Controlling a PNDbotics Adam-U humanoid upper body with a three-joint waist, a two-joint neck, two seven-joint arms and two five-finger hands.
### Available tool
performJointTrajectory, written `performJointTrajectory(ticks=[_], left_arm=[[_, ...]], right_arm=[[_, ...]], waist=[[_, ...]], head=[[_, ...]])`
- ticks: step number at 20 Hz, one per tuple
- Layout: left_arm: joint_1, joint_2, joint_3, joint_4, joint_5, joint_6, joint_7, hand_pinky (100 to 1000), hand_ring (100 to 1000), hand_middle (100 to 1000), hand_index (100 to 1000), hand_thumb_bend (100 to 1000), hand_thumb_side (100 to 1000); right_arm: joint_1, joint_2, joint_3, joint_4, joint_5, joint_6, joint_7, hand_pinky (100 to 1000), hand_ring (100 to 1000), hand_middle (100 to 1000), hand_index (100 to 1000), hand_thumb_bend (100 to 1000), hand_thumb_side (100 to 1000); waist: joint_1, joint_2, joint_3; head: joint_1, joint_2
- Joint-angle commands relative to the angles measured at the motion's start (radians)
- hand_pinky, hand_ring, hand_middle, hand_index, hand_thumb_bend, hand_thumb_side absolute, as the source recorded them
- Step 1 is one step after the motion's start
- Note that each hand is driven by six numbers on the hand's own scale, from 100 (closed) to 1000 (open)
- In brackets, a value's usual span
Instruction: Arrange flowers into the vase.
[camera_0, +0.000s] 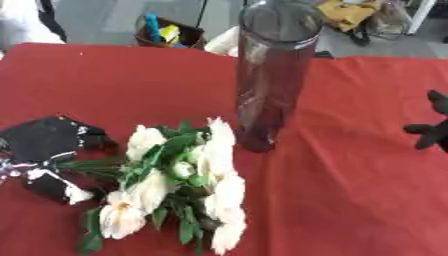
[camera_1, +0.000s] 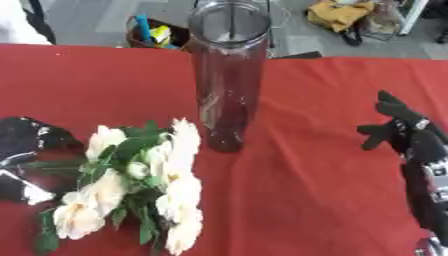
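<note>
A tall clear glass vase (camera_0: 271, 75) stands upright on the red tablecloth (camera_0: 350, 190), with nothing in it. A bunch of cream flowers with green leaves (camera_0: 179, 185) lies on the cloth to the vase's front left, blooms toward the right. My left hand (camera_0: 48, 145) is at the left edge, fingers curled round the green stems. My right hand (camera_1: 411, 135) hovers open at the right, well apart from the vase and the flowers.
Beyond the table's far edge a brown basket (camera_0: 166, 35) with coloured items sits on the floor. A yellow cloth heap (camera_1: 346, 12) lies at the far right. The cloth between vase and right hand is bare.
</note>
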Motion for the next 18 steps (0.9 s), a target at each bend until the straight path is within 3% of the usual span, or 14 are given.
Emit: performJointTrajectory(ticks=[1,12,18], left_arm=[[-0.009,0.014,-0.012,0.007,-0.012,0.001,0.005,449,509,607,797,407,695],[-0.010,0.016,-0.014,0.014,0.034,0.003,-0.035,388,433,535,692,251,559],[-0.012,0.020,-0.015,0.011,0.061,0.010,-0.067,371,415,521,646,141,424]], right_arm=[[-0.003,-0.006,-0.002,-0.020,-0.006,0.000,0.002,732,1000,451,837,100,1000],[0.001,-0.004,-0.002,-0.020,-0.006,0.005,0.000,733,1000,449,838,100,1000],[0.004,-0.004,-0.004,-0.020,-0.003,0.009,-0.002,733,1000,448,837,100,1000]], waist=[[0.000,-0.019,-0.002],[0.001,-0.018,-0.003],[0.003,-0.019,-0.004]], head=[[0.002,-0.009],[0.005,-0.006],[0.007,-0.003]])
